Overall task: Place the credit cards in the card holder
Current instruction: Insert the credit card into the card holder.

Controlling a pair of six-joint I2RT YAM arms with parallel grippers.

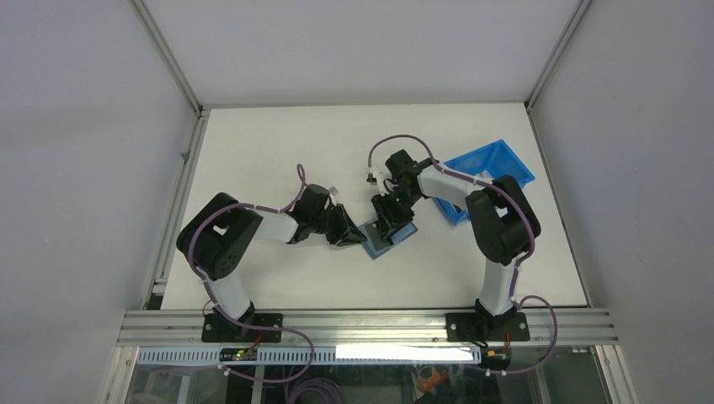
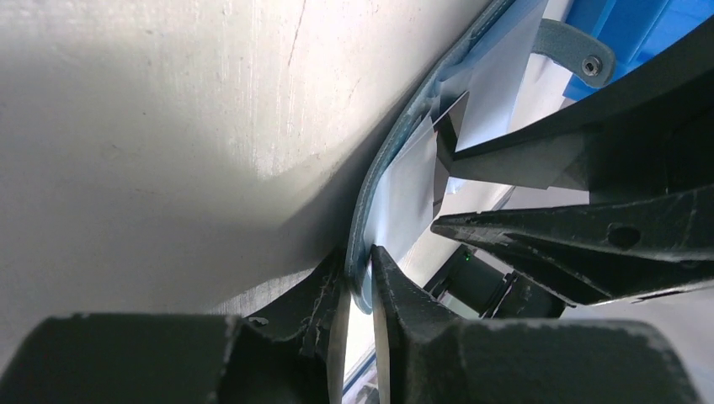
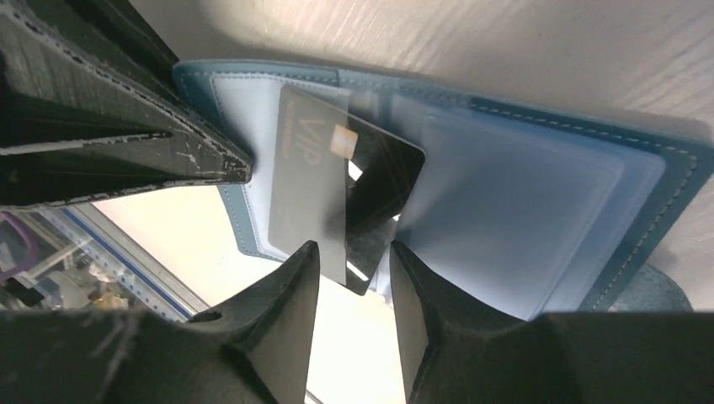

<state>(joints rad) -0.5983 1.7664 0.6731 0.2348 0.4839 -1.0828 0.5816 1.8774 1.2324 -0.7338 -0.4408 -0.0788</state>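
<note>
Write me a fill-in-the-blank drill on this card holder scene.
1. The card holder lies ___, showing its lighter blue lining.
2. The credit card between the fingers of the right end effector reads ___.
3. The left end effector pinches the card holder's ___.
4. The blue bin sits beside the ___ arm.
Missing words: open; VIP; edge; right.
</note>
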